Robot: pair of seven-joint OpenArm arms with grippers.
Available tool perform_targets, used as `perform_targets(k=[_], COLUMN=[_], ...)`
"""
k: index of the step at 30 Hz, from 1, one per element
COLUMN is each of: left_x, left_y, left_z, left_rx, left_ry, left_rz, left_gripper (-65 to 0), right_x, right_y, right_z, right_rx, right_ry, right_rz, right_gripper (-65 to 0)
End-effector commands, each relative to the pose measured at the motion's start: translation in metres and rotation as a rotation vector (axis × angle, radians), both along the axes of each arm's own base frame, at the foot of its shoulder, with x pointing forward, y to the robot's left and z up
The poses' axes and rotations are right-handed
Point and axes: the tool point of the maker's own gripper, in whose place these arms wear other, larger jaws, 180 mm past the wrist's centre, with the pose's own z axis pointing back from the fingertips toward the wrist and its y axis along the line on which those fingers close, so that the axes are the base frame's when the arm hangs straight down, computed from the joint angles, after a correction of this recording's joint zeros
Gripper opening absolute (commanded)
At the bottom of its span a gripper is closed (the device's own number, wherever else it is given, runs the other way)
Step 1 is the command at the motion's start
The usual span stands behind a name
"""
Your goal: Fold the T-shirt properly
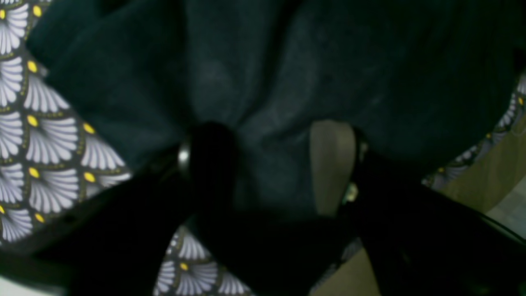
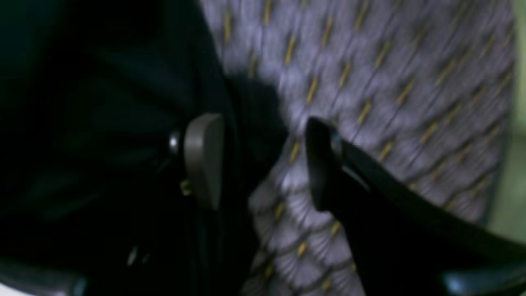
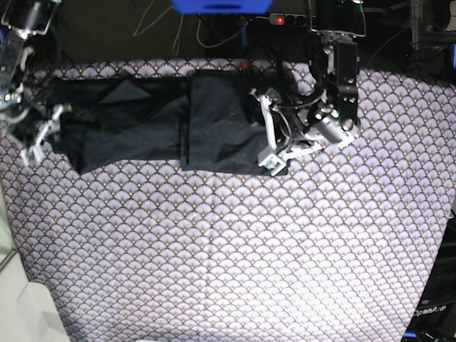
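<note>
The T-shirt [image 3: 164, 125] lies flat along the far edge of the bench [image 3: 228, 256], on the scallop-patterned cloth [image 3: 214, 242] that covers it, reaching from near the far left corner to about the middle of that edge. Its long axis runs parallel to the far edge, so it reads as a wide dark band; the half nearer the middle looks already doubled over, with a straight vertical edge where one layer sits on another, while the half toward the left corner is thinner and ends in a slanted lower edge. I cannot tell which end is the collar. The left gripper [image 1: 273, 164] hovers above the shirt's near corner toward the middle of the bench, its jaws spread wide with wrinkled dark fabric below them, not touched or pinched, which suits a pick-up at a corner so that a whole panel can be carried over. The right gripper [image 2: 254, 160] sits at the opposite end, by the left edge of the bench, also wide, with one finger over the shirt's border and the other over bare patterned cloth, straddling the hem without holding anything. Placed at both ends of the long axis, the two arms seem set to lift and bring the ends together
</note>
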Motion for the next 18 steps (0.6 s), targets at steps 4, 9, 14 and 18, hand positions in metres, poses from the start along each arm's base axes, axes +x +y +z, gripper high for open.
perform_targets(k=[4,9,14,18], left_x=[0.01,0.01,0.01,0.01], left_y=[-0.004,-0.004,-0.004,-0.004], left_z=[0.01,0.01,0.01,0.01], left_rx=[-0.021,-0.021,-0.021,-0.021], left_ry=[-0.038,-0.039,-0.039,-0.039], left_rz=[0.0,0.0,0.0,0.0], left_gripper=[-29.6,-29.6,-29.6,-29.5], right_x=[-0.003,-0.008,-0.003,-0.002], right_y=[-0.004,-0.019,-0.037,-0.046], right_z=[0.007,0.011,0.036,0.063], right_rx=[-0.007,-0.019,-0.063,-0.139], right_ry=[-0.035,-0.043,-0.098,-0.107], right_rz=[0.007,-0.037,-0.07,-0.082], right_gripper=[-32.0,-32.0,-31.8,-31.6])
